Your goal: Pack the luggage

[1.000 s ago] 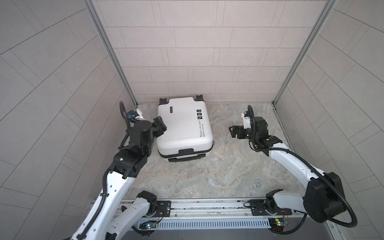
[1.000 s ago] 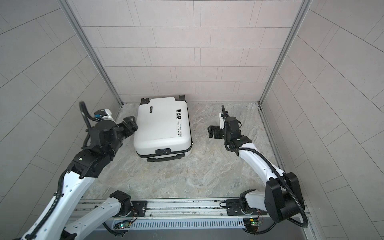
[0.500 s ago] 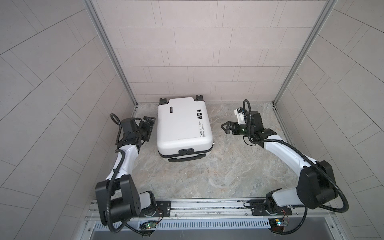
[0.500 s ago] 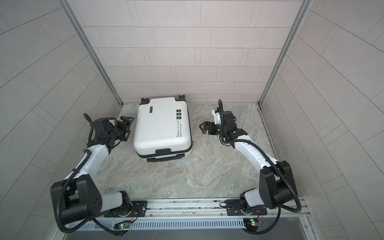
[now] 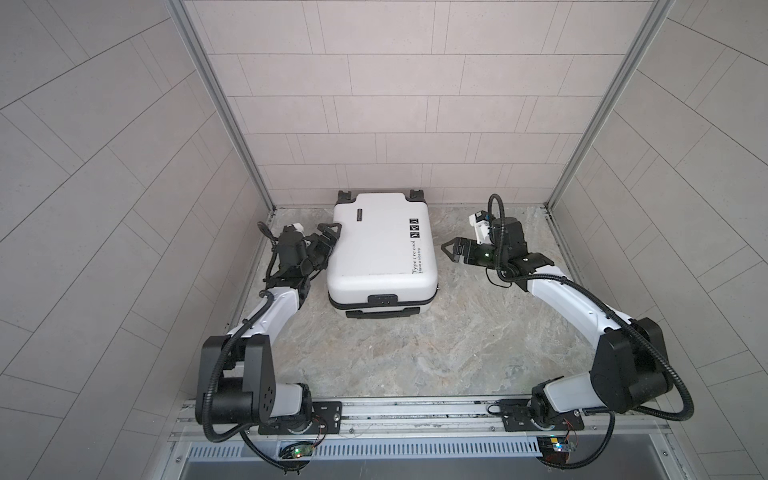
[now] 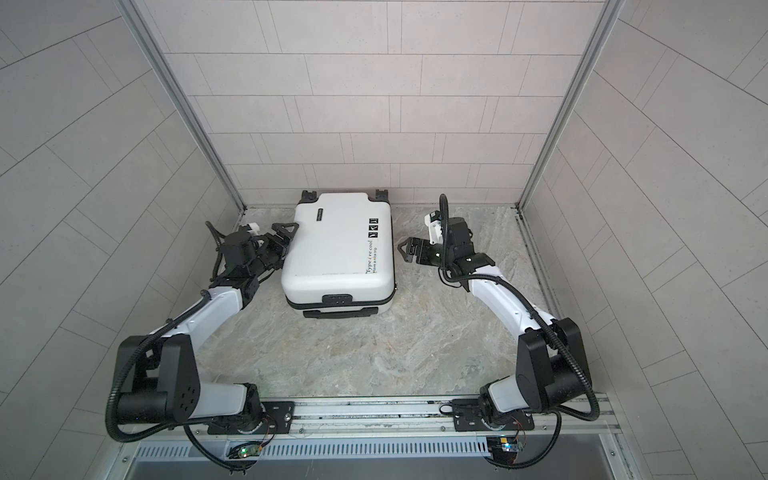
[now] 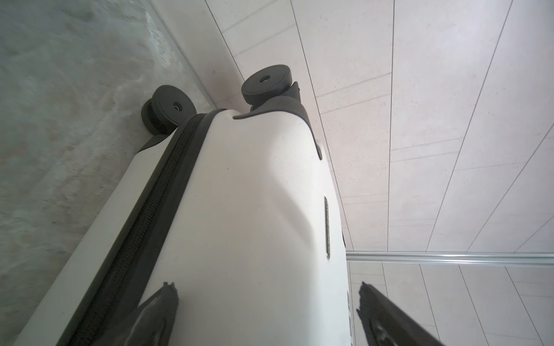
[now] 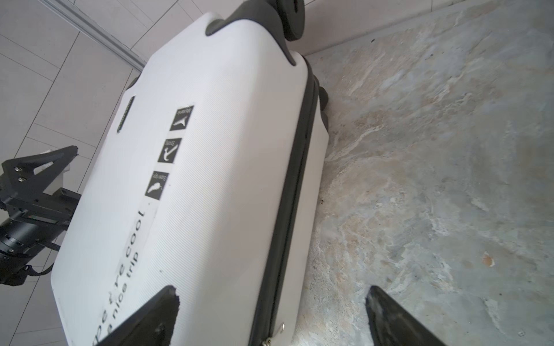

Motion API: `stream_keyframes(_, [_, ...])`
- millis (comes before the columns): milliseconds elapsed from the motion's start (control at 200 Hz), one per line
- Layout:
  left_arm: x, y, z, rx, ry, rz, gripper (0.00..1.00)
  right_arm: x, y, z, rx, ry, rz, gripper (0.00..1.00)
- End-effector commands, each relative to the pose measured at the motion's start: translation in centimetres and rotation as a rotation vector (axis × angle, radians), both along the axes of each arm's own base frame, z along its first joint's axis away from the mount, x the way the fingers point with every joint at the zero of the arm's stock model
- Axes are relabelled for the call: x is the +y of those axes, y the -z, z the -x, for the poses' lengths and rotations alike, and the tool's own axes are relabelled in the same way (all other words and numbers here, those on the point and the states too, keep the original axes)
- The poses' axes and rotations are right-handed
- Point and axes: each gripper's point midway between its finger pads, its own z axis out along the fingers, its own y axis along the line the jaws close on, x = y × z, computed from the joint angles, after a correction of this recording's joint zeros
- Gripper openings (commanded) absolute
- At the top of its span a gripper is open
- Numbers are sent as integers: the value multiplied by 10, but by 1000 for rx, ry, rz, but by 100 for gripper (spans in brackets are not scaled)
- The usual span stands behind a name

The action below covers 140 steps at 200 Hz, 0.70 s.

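White hard-shell luggage [image 5: 380, 245] lies shut by the back wall [image 5: 374, 145], between left gripper [image 5: 329, 239] and right gripper [image 5: 448, 252], both wide apart, empty; probably best to brace one side before working the zipper [image 8: 287, 209]

I find the left arm [image 5: 270, 316] and right arm [image 5: 569, 299] alike: white link shells, black joint housings, black corrugated cables [image 5: 688, 397] running outside. The left gripper [image 5: 328, 237] has black triangular fingers [image 8: 10, 179], one bearing two silver screws [image 8: 19, 169].
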Motion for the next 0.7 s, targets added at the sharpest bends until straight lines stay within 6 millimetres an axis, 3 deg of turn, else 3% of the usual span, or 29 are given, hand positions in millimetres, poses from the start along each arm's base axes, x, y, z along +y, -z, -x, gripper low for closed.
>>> stream_keyframes(0, [-65,-14,5,-27,196,97,100,-13,-12,-2,-16,29,31,99])
stream_keyframes(220, [-111,-19,2,-45,274,95,100,-39,-19,-6,-18,76,59,99])
stream_keyframes(315, [-116,-21,0,-42,291,57,100,-50,-25,-7,-25,100,84,99])
stream_keyframes(410, [-100,-32,-1,-58,259,-62,100,-70,-38,-8,-41,160,112,99])
stream_keyframes(495, [-77,-49,4,-79,210,-260,100,-101,-55,-10,-72,290,163,99])
stream_keyframes(600, [-38,-91,12,-208,80,-560,100,-152,-86,-8,-138,568,226,100])
stream_keyframes(696, [-5,-130,23,-365,-83,-784,100,-174,-111,-7,-290,687,249,96])
